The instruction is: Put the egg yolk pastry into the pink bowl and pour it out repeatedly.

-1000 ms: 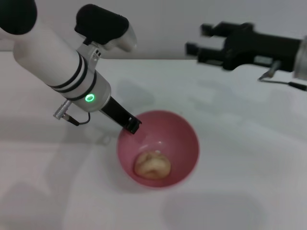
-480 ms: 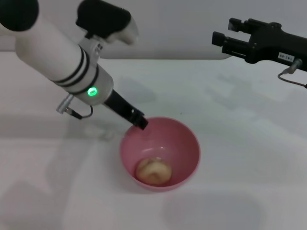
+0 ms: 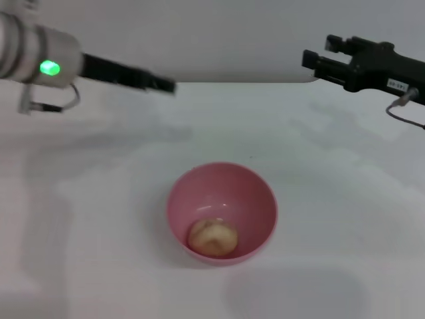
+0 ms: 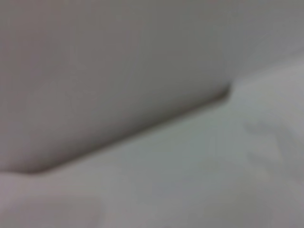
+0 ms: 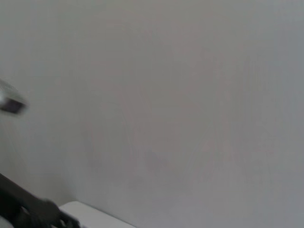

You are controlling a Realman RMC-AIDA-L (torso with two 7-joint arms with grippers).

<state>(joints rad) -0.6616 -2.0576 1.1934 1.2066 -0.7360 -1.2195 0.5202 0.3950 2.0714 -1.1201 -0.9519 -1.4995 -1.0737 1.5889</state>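
Pink bowl (image 3: 222, 212) upright on the white counter (image 3: 345, 219), slightly toward the near side of centre in the head view. Egg yolk pastry (image 3: 212, 238) resting inside the bowl, on the bottom against the near-left inner wall, touching nothing else. Left gripper (image 3: 156, 84) raised at the far left, well apart from the bowl, pointing toward the centre over the far part of the counter; carrying nothing; fingers blurred, so spread or pressed together cannot be told. Green indicator light (image 3: 48, 67) lit on the left arm's wrist. Right gripper (image 3: 315, 60) raised at the far right, well apart from the bowl, pointing toward the left; fingers spread, with a visible gap between them, pinching nothing. Wrist views: wall and counter edge, with black gripper parts in the right one, neither bowl nor pastry visible.
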